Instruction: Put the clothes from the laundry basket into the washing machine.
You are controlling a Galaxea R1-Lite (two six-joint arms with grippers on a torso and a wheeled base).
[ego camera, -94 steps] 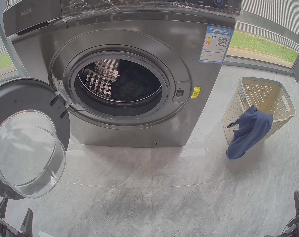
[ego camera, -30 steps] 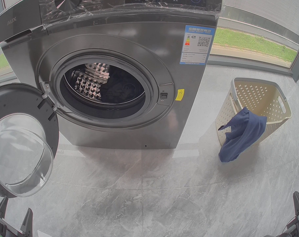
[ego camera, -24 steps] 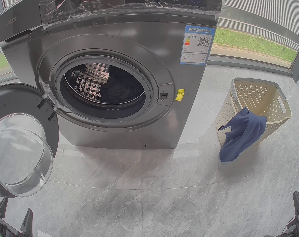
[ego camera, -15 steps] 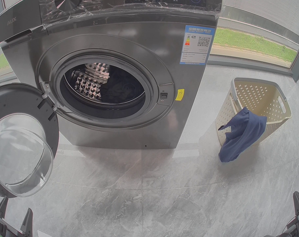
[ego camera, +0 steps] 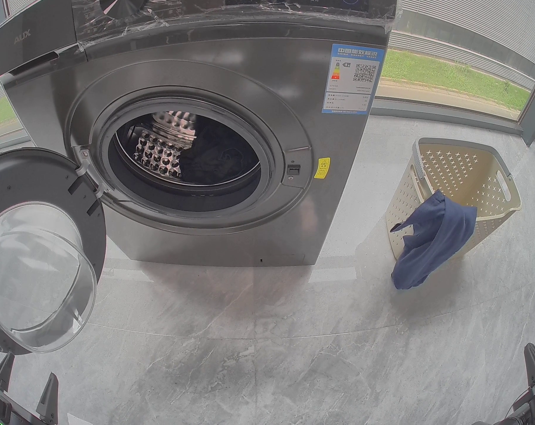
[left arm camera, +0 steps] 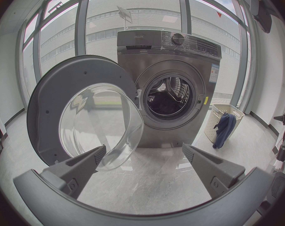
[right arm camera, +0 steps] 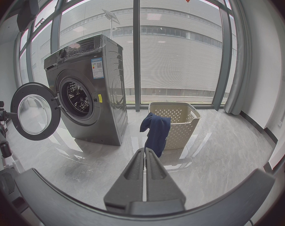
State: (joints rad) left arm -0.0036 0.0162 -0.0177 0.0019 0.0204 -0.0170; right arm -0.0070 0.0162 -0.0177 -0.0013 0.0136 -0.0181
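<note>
one garment seemingly left to load

washing machine [ego camera: 314, 90] at upper left, door [ego camera: 37, 178] open, dark clothes [ego camera: 217, 151] in its drum [ego camera: 161, 149]. laundry basket [ego camera: 406, 199] at right, blue garment [ego camera: 435, 237] draped over its rim. left gripper [left arm camera: 143, 147] spread, right gripper [right arm camera: 145, 151] pressed together, both empty.

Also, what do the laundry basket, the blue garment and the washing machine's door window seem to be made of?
Laundry basket: probably moulded plastic, cream and matte, with rows of small star-shaped holes.
Blue garment: soft fabric, perhaps knit cotton; it drapes limply over the basket rim.
Door window: clear and glossy with reflections, glass or plastic; the look leaves it open.
</note>
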